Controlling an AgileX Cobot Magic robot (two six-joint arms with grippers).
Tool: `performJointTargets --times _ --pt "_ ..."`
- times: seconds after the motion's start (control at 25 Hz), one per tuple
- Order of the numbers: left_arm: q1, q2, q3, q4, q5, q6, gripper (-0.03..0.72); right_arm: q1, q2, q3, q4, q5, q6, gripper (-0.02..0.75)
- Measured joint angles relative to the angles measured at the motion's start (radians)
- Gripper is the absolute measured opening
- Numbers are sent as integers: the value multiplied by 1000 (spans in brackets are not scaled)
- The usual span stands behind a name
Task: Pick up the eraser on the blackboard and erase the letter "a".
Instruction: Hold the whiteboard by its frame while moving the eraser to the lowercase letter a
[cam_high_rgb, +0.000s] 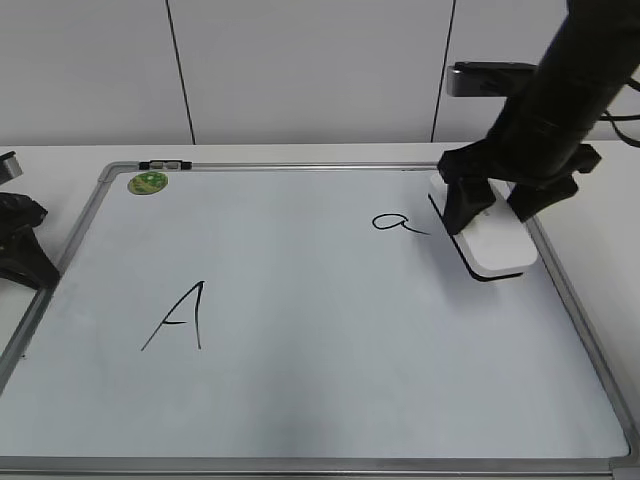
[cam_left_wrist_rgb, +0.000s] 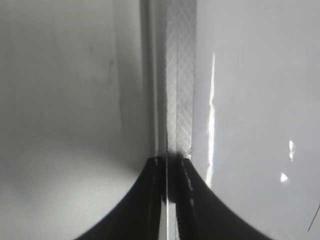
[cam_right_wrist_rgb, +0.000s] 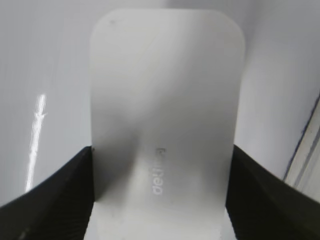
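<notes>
Right gripper (cam_right_wrist_rgb: 160, 200) jaws clamp the eraser (cam_high_rgb: 492, 240) by its long sides – light, rigid, slick plastic; left gripper (cam_left_wrist_rgb: 167, 200) jaws look closed, idle.

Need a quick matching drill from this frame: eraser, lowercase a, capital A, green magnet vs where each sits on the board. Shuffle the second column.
Things:
1. eraser
2. lowercase a
3. capital A
4. magnet

Places on the board, exterior view:
A. far left corner
B. near left
C. right edge, between the right gripper fingers
D. right of centre, just left of the eraser

Pairs: 1-C, 2-D, 3-B, 4-A
</notes>
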Motion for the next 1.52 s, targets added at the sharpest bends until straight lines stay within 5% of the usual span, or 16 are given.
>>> performJointTargets --times 0.64,1.52 --pt "0 0 -2 0 1 0 34 5 527 -635 -110 156 -2 545" --pt "0 0 -2 -2 2 0 34 9 568 -657 -135 161 -15 545"
